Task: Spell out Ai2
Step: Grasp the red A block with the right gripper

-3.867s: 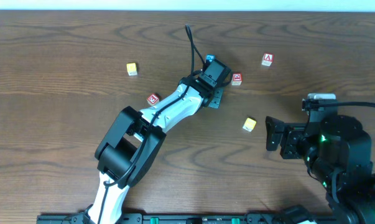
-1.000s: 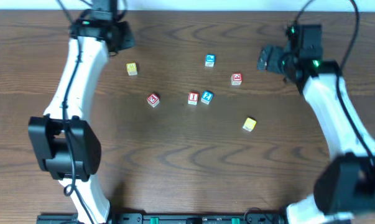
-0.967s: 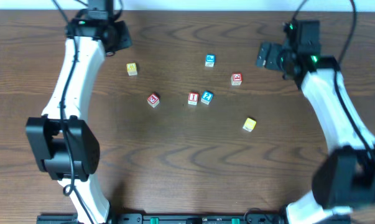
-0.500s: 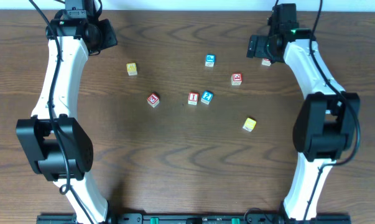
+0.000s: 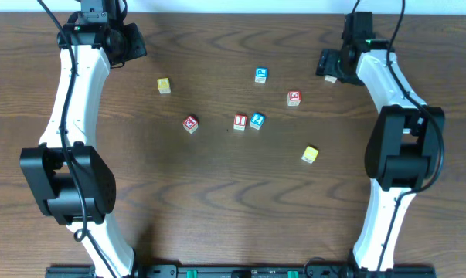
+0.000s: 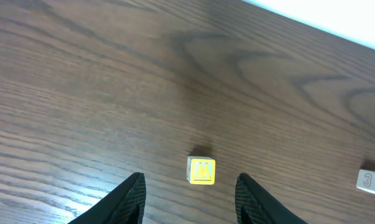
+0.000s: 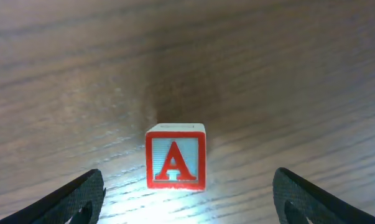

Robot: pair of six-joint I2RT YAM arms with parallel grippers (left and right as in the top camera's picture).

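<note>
A red-bordered "A" block [image 7: 175, 155] lies on the table between my right gripper's [image 7: 188, 200] open fingers, a little ahead of them and untouched. From overhead it peeks out beside the right gripper [image 5: 327, 63] at the far right [image 5: 331, 78]. A red "I" block [image 5: 239, 121] and a blue "2" block [image 5: 256, 120] sit side by side mid-table. My left gripper [image 5: 130, 42] is open and empty at the far left. In the left wrist view a yellow "M" block [image 6: 201, 171] lies just ahead of its fingers [image 6: 188, 200].
Other loose blocks: a blue one [image 5: 261, 74], a red one [image 5: 294, 97], a red one [image 5: 190, 123] and a yellow one [image 5: 310, 154]. The table's far edge runs just behind both grippers.
Both arms swung out toward the table's far edge. In the last half second the right gripper shifted slightly right, over the A block. The left arm stayed still. No block moved.
</note>
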